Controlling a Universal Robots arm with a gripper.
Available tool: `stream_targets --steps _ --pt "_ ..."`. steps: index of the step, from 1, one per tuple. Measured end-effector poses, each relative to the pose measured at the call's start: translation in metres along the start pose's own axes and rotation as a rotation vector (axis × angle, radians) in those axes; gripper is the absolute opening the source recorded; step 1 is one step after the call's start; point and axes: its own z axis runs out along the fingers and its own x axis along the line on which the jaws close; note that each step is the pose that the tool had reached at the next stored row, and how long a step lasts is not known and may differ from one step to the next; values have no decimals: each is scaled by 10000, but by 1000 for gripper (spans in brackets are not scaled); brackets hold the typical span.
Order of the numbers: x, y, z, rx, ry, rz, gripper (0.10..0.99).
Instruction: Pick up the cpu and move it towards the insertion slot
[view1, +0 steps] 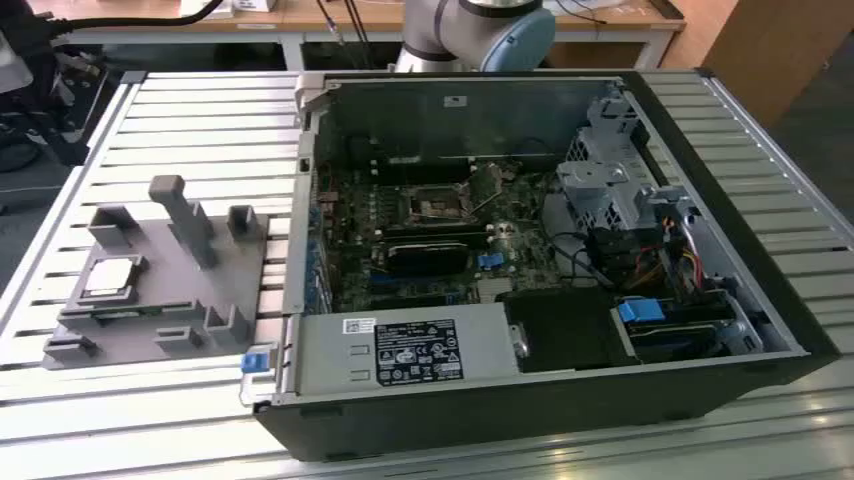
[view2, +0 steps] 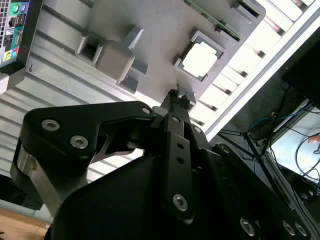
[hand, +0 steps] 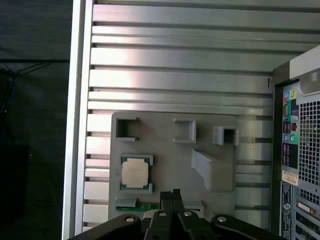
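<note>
Silvery cpu sits nested in the grey fixture (corner tabs presumably keep it square), just beyond the fingers of the gripper, pressed together and holding nothing

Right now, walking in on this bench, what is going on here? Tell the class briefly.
The robot arm's gripper hangs over the grey fixture, close to the cpu, shut and holding nothing. The cpu lies flat in its recess on that fixture, not yet picked up. The insertion slot sits on the board inside the open computer case alongside.
</note>
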Motion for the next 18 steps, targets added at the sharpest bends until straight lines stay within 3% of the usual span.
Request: stream_targets --steps 18 --pt "44 1 0 0 0 -1 106"
